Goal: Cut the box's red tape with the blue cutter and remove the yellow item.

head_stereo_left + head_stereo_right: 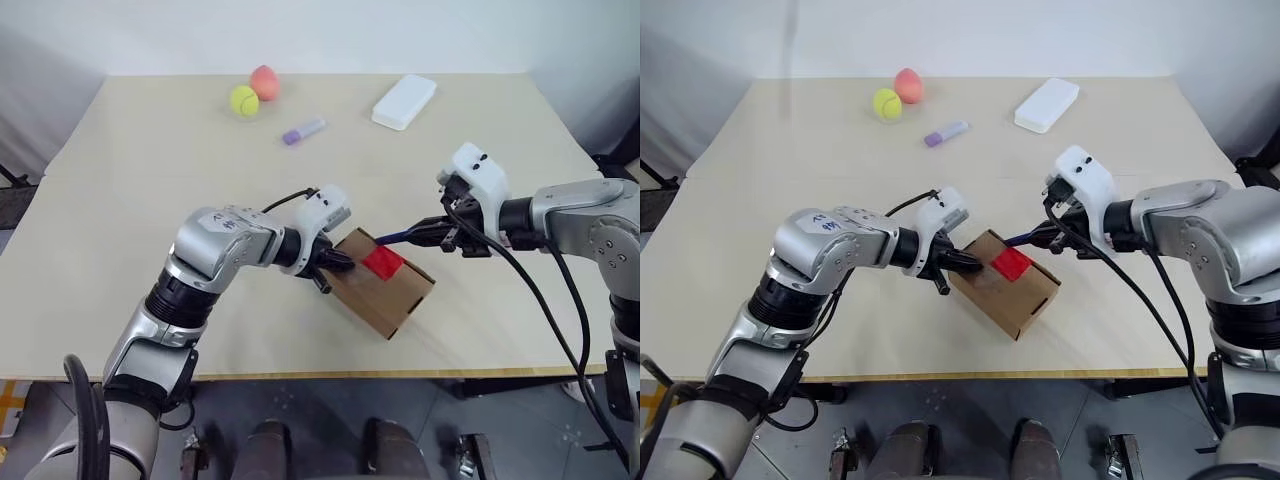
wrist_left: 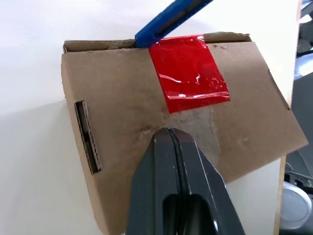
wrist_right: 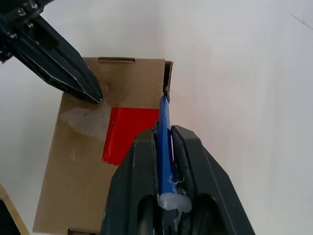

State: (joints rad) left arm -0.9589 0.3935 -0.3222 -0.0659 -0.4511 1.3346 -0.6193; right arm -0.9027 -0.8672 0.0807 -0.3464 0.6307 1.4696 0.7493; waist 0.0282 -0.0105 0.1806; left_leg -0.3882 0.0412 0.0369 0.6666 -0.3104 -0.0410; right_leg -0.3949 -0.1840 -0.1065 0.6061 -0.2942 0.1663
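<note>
Seen from the head camera: a pale tabletop, two robot arms meeting just below the middle of the frame.

At centre, slightly right, the box: small, brown cardboard, lying skewed on the table, flaps shut. Across its top seam, the red tape, a short glossy patch, uncut so far.

From the left, the left gripper, fingers pressed fully together, nothing between them, tips bearing on the box top just beside the tape. Clearer in the left wrist view: closed black tips on bare cardboard below the red patch.

From the right, the right gripper, clamped on the blue cutter, a slim dark-blue stick. Cutter tip resting at the box's far edge, at the end of the tape, as in the right wrist view.

No sign of the yellow item; presumably inside the closed box.

Upper left of the frame: a yellow-green tennis ball touching a pinkish ball. Near them, a short lilac marker. Upper right of centre, a flat white case.

Handling, as a judgement: box likely light and prone to sliding, thin walls easily dented, so best pinned from above on plain cardboard clear of the seam. Tape thin but slick. Cutter rigid and narrow, apt to twist unless gripped mid-shaft.
</note>
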